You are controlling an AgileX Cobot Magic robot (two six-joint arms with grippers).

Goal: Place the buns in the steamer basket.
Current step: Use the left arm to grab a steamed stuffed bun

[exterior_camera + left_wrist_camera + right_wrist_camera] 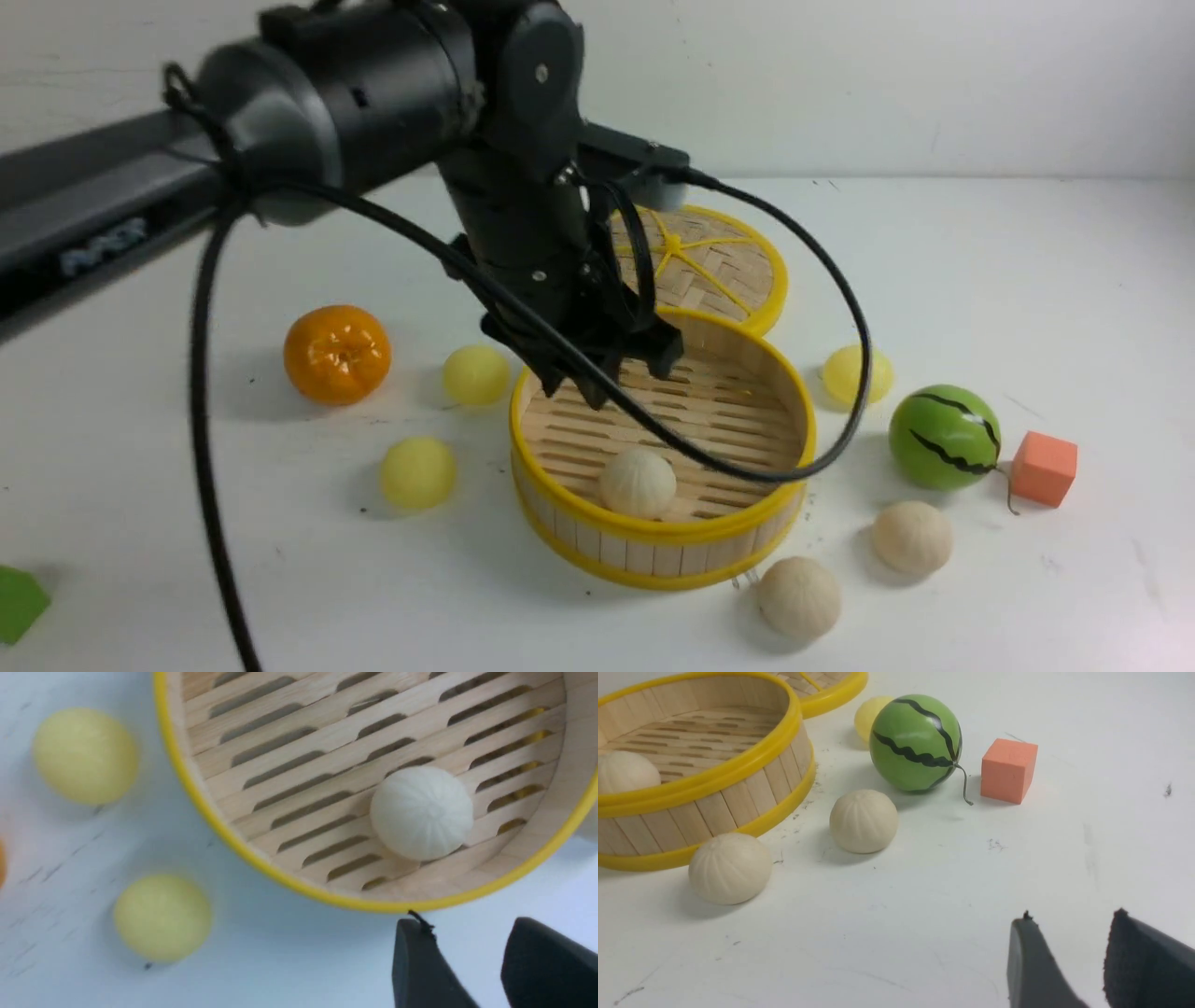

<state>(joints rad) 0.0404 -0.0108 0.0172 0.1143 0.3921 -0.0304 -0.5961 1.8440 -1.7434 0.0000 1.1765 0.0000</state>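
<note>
The steamer basket (653,534) stands mid-table with one pleated beige bun (637,482) on its slatted floor near the front wall. My left gripper (607,373) hangs open above the basket, holding nothing. In the left wrist view its empty jaws (469,924) frame bare table just outside the basket rim (233,840), with the pleated bun (422,812) inside. Two pale yellow buns (475,374) (417,472) lie left of the basket and a third (857,374) lies to its right. Two beige buns (912,537) (798,597) rest at front right. My right gripper (1071,919) is open over bare table.
A glossy orange fruit (337,354) sits far left. The woven lid (719,266) lies behind the basket. A green striped watermelon ball (944,437) and an orange cube (1044,469) stand to the right. A green block (19,602) shows at the front left edge.
</note>
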